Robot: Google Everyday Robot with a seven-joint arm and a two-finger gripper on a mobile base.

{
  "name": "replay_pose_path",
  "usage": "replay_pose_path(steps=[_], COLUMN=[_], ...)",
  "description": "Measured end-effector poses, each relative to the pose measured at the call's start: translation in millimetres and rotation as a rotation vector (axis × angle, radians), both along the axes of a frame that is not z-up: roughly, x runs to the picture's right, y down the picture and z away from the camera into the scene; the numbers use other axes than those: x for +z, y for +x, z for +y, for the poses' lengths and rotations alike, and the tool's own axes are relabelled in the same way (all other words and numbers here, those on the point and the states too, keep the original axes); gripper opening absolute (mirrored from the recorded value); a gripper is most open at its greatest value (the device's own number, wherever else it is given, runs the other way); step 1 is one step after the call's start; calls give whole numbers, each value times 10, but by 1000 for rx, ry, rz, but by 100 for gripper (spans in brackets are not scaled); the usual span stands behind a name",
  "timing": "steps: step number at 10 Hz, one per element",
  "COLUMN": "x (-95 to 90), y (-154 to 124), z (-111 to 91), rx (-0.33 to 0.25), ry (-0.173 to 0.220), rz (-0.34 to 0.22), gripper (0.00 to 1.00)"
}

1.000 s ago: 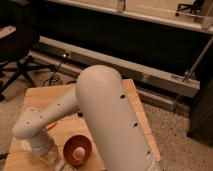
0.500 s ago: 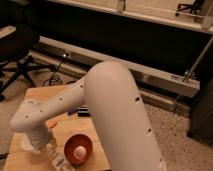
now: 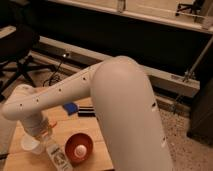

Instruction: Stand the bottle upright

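I see the bottle (image 3: 56, 152) near the table's (image 3: 97, 159) front edge, toward its left side, directly below my gripper (image 3: 44, 133). The gripper is clenched at the bottle's top, though the arm (image 3: 120, 105) hides the actual contact, so I can't confirm a grasp. The bottle is clear plastic with a white printed label, leaning slightly, its base toward the front edge. A white paper cup (image 3: 29, 145) touches its left side; a round red bowl (image 3: 79, 148) sits just beside it on the right. The tabletop is pale wood planks.
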State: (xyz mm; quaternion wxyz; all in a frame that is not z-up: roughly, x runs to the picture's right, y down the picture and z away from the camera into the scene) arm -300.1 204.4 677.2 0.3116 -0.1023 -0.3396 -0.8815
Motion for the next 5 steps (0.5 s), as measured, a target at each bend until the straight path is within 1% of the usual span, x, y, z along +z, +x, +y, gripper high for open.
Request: replay_pose_path(steps=[2, 4, 5], x=[-75, -45, -6], y=[-48, 8, 30], z=[-222, -272, -282], rx=[17, 24, 45], ry=[32, 22, 22], rz=[-13, -17, -23], gripper=[37, 37, 37])
